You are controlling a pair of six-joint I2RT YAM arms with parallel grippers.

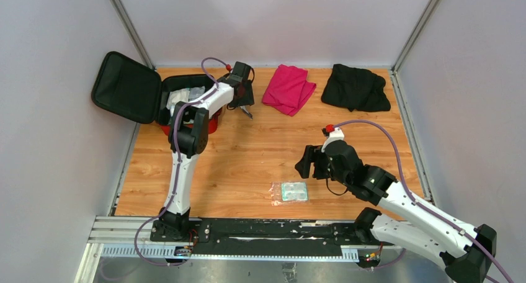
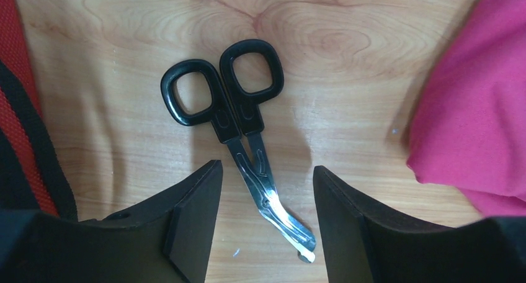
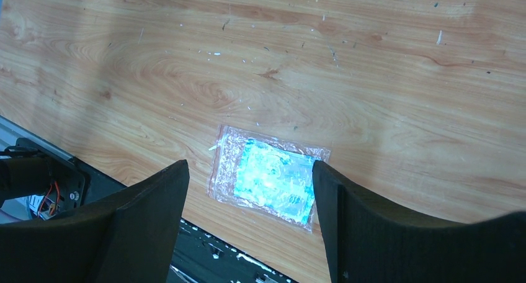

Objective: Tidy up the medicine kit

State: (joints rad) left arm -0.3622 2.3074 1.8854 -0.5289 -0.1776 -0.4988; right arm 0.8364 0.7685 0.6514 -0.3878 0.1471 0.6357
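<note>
Left claw (image 2: 265, 179): seen closest in its own wrist view, jaws partly open, one dark pad on each side of the blades of a pair of scissors (image 2: 248, 140). Bare wood shows between each pad and the steel, and nothing is gripped.

Scissors: black double-loop handles, angled steel blades, lying flat on the surface (image 1: 248, 159). They sit between the medicine kit and the pink cloth, handles pointing away from the left claw.

Right claw (image 3: 249, 171): jaws wide open and empty, poised above a clear pouch (image 3: 270, 177).

Clear pouch: flat, transparent, with blue-green contents. It lies on the surface near the front edge, well apart from the medicine kit.

Medicine kit (image 1: 127, 87): red soft zip case, standing open at the far left corner of the surface. Its black-lined lid is thrown back toward the left wall. White packets (image 1: 183, 97) are visible inside the tray, partly hidden by the left arm. Its red side with black trim shows at the left edge of the left wrist view.

Pink cloth (image 1: 288, 89): folded, at the far edge near the centre, just beside the scissors.

Black cloth (image 1: 355, 87): crumpled, at the far right corner.

Black rail (image 1: 267, 230): runs along the near edge and carries both arm bases.
</note>
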